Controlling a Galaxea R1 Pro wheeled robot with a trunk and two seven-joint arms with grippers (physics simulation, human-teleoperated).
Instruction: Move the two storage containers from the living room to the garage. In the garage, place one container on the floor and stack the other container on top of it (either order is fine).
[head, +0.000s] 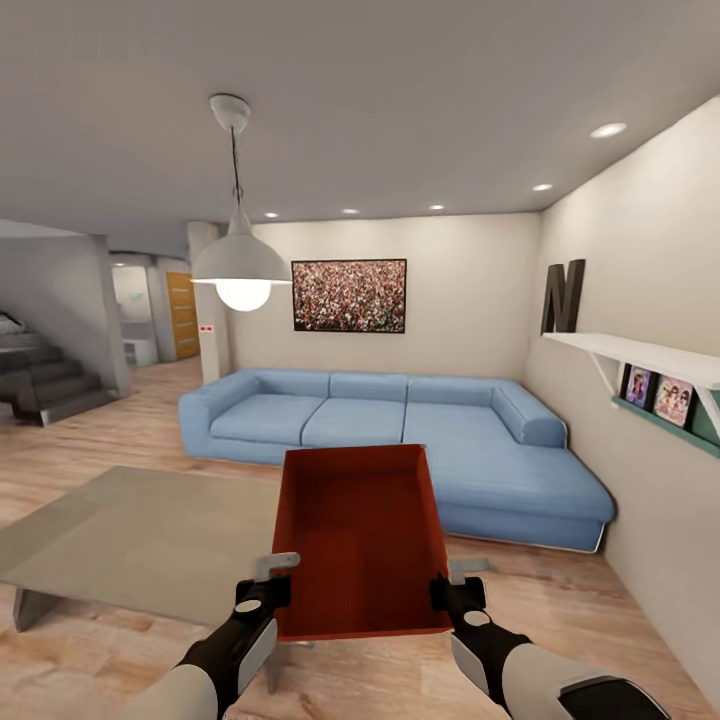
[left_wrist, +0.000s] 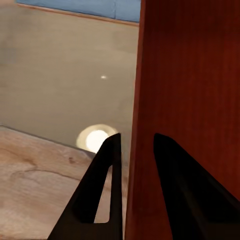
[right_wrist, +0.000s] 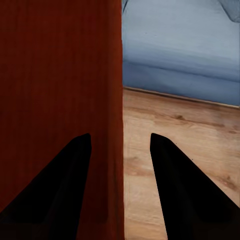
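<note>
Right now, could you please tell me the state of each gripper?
Left gripper: shut on the storage container, at its left wall.
Right gripper: shut on the same container, at its right wall.

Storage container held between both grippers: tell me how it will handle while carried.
The storage container probably stays stiff: its straight walls show no bowing where the left gripper and right gripper straddle them. Held near one end only, it may tip forward. Empty and topless, it is likely light for its size.

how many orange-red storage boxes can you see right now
1: an orange-red rectangular open-topped storage box, held between the left gripper and right gripper, before the blue sofa. Any second is out of view.
</note>
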